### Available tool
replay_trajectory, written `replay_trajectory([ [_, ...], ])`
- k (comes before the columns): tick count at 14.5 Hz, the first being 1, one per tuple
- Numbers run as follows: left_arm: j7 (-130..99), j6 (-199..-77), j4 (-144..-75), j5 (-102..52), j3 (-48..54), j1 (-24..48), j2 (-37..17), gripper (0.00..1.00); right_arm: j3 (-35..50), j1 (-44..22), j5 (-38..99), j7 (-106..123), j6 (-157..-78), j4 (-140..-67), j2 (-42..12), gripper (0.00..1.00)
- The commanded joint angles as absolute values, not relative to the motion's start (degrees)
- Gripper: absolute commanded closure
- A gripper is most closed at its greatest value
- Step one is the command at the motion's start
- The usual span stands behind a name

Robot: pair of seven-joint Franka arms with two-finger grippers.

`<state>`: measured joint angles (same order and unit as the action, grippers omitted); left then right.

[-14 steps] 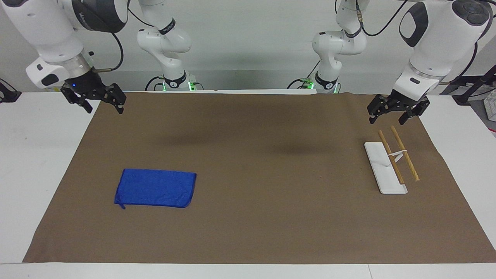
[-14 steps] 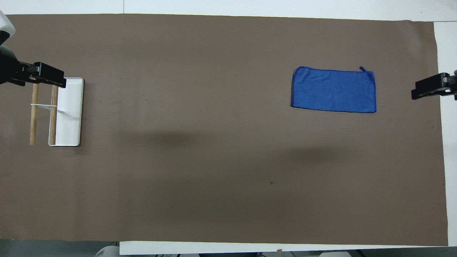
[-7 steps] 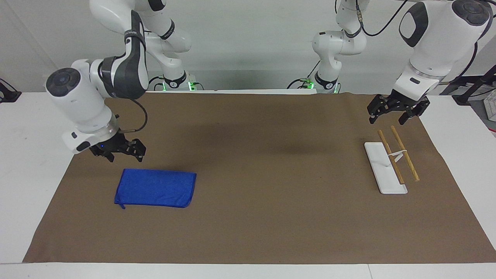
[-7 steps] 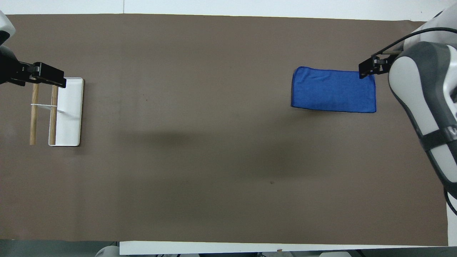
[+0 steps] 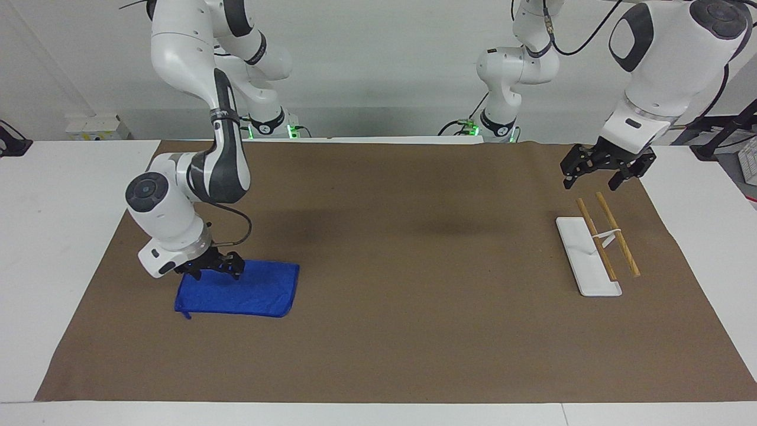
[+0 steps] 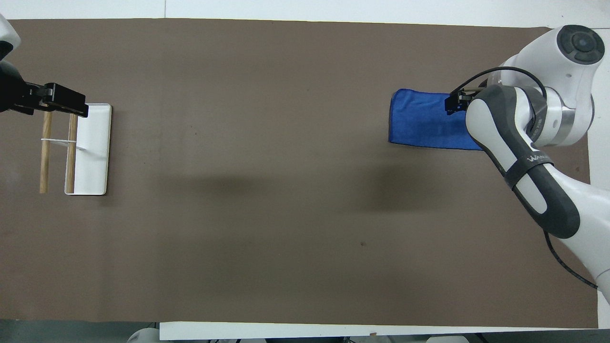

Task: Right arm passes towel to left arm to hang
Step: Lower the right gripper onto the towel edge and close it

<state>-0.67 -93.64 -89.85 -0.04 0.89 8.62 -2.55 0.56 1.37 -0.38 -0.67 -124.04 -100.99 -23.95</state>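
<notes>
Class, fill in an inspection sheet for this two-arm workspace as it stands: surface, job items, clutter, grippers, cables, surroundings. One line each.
Surface: brown mat covering a white table, flat.
Job's things: blue towel folded flat at the right arm's end; white rack with two wooden rails at the left arm's end.
Clutter: nothing seen.
Grippers: right gripper open, low over the towel's half farther from the robots, contact unclear; left gripper open, waiting over the rack's end farther from the robots.
Cables: black cable looping at the right arm's wrist.
Surroundings: plain white wall.
</notes>
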Motion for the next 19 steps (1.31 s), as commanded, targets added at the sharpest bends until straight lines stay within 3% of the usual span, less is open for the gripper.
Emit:
replay_trajectory([
  [1,-0.26,-94.31,-90.44,0.35,0.70,8.70,-1.93,0.00,0.70,0.88,0.53,-0.97,-126.55,-101.95,-24.25,0.05],
  [14,-0.18,-94.22,-90.79,0.35,0.62,8.61,-1.76,0.00,0.70,-0.26,0.53,-0.88,-131.57,-105.82,-25.40,0.19],
  [19,-0.18,-94.22,-90.79,0.35,0.62,8.61,-1.76,0.00,0.70,-0.26,0.44,-0.88,-131.49,-105.82,-25.31,0.20],
])
